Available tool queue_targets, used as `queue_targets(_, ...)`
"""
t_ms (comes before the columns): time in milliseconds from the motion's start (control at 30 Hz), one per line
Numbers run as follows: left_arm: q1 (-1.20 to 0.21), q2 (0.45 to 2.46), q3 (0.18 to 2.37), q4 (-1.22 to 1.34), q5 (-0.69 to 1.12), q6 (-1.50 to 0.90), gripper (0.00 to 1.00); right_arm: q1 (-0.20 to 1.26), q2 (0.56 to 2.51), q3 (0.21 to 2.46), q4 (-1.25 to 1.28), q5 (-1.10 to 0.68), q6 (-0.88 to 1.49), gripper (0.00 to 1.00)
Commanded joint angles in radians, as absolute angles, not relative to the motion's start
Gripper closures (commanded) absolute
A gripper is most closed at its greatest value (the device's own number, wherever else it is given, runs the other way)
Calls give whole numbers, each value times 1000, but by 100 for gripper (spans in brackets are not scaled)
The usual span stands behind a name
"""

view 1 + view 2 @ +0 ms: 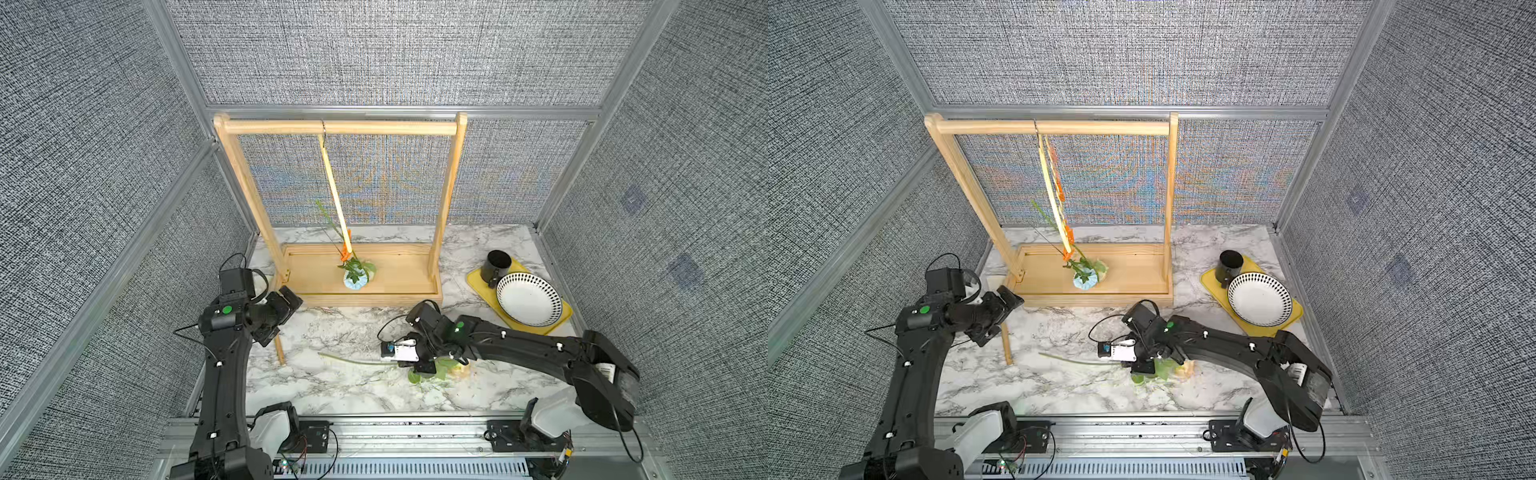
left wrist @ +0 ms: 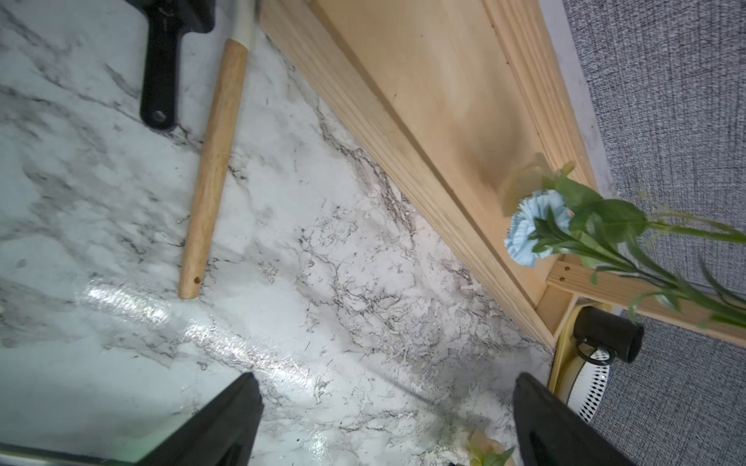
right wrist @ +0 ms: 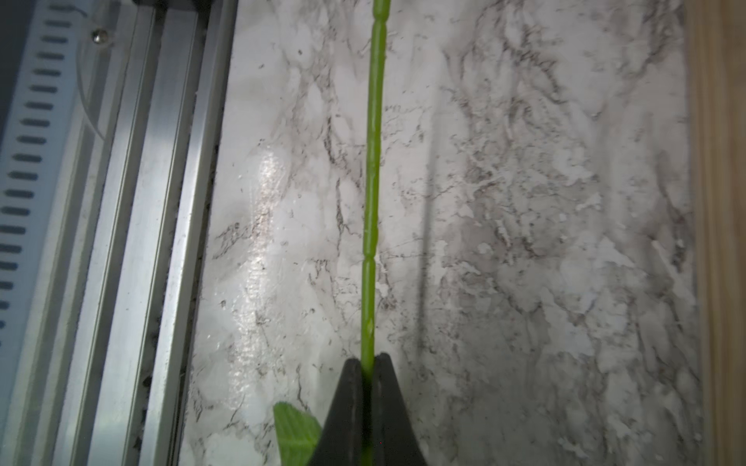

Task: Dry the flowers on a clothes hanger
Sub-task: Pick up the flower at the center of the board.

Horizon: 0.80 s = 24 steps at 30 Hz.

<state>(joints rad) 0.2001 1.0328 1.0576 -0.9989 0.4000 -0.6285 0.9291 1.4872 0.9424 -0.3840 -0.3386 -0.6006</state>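
The pale-yellow clothes hanger (image 1: pixel 334 195) (image 1: pixel 1050 187) hangs edge-on from the wooden rack's top bar. From its orange clips (image 1: pixel 345 253), a light-blue flower (image 1: pixel 355 280) (image 2: pixel 529 226) hangs head down over the rack's base, with a pale bloom (image 1: pixel 369 268) beside it. A third flower is held just above the marble table, and its long green stem (image 1: pixel 353 360) (image 3: pixel 373 181) points left. My right gripper (image 1: pixel 397 362) (image 3: pixel 368 359) is shut on that stem, next to its leaves (image 1: pixel 432 372). My left gripper (image 1: pixel 291 299) (image 2: pixel 385 379) hangs open and empty by the rack's front left corner.
The wooden rack (image 1: pixel 340 126) stands at the back on a tray-like base (image 1: pixel 399 286). A wooden-handled tool (image 1: pixel 279 351) (image 2: pixel 214 161) lies by my left arm. At back right, a yellow tray (image 1: pixel 478 278) holds a black cup (image 1: pixel 496 266) and a dotted plate (image 1: pixel 530 299).
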Motion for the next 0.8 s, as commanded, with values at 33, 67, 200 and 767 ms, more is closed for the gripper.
queue_targets(33,202,1023,1081,-893,611,-526,0,869,1422,930,-267,-404,-485,95)
queue_targets(67,201,1022,1083,-874,653,-514,0,855,1405,924,-249,-413,-472,95)
queue_targets(200,202,997,1100,-809,774,-463,0,820,1301,879,-152,-448,-450,94)
queue_targets(767,25,912,1169,-599,1241,-286,0,776,1121,822,268,-499,-141,96)
